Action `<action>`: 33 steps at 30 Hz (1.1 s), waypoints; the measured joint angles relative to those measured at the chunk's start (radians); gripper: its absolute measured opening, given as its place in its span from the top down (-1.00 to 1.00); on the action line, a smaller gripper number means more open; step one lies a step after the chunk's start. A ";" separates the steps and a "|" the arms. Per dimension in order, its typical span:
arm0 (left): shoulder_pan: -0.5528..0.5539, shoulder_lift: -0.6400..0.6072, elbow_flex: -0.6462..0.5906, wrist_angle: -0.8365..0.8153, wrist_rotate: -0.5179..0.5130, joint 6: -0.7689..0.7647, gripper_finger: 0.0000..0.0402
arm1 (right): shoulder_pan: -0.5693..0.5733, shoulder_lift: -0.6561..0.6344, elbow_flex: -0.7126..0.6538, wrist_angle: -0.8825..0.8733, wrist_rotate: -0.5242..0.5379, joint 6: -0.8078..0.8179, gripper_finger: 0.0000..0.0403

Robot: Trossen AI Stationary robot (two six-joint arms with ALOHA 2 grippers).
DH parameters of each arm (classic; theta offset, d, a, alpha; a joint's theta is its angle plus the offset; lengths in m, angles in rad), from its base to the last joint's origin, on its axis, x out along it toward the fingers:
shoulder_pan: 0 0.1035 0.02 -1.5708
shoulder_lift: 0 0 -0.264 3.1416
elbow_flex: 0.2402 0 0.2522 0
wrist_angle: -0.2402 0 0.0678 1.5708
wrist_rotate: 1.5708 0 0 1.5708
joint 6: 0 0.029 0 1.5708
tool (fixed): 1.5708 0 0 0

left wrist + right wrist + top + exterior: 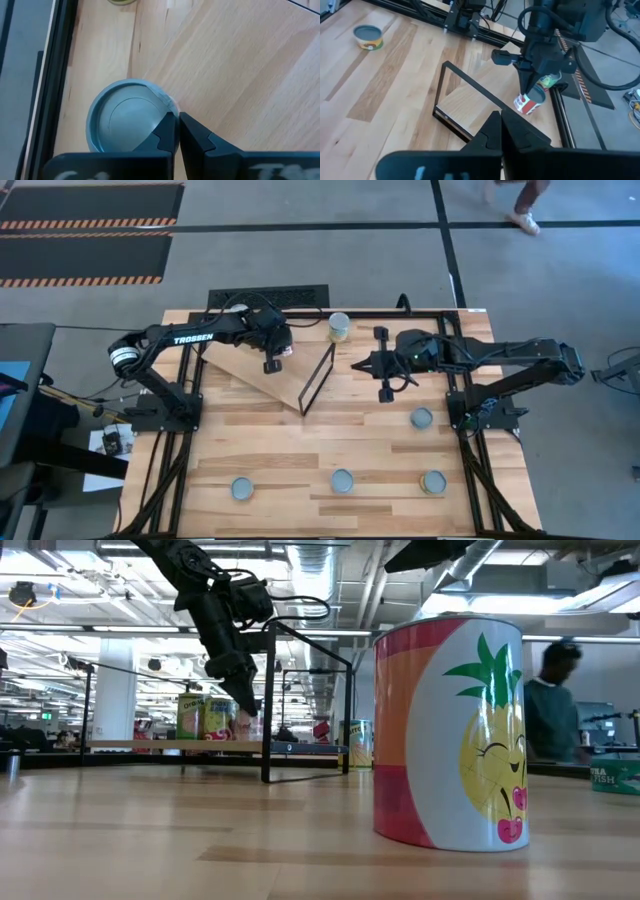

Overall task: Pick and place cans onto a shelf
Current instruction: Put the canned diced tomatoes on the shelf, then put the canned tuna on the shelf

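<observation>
The shelf is a tilted plywood board point(250, 370) with a thin black frame point(318, 380) at its right end. A can with a red and white label point(529, 103) stands on the board near its far edge, its silvery top point(125, 122) showing in the left wrist view. My left gripper point(280, 352) is above this can, shut and pointing down. More cans point(203, 717) stand on the board beside it. My right gripper point(356, 365) is shut and empty, in the air right of the frame. My left gripper comes at the red and white can from above with shut fingers. Its fingertips point(169, 125) sit at the rim of the can's top point(167, 104), on the side toward the board's middle. I cannot tell whether they pinch the rim or only touch it. The can stands on the board.
Loose cans stand on the table: one at the far edge point(339, 327), one by the right arm's base point(421, 418) and three along the near edge point(242, 489) point(342, 480) point(433, 482). A pineapple-label can point(450, 730) fills the low view. A person point(555, 700) is behind the table.
</observation>
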 joint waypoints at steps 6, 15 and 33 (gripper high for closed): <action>0.000 0.000 0.000 0.009 -0.002 -0.006 0.90 | 0.010 0.000 0.000 0.001 0.000 0.000 0.96; -0.001 0.000 0.000 0.016 0.004 -0.006 0.74 | 0.013 0.000 0.000 0.000 0.000 0.000 0.96; -0.020 -0.246 -0.095 0.174 0.188 -0.053 0.80 | 0.104 0.003 -0.154 0.201 -0.016 0.078 0.97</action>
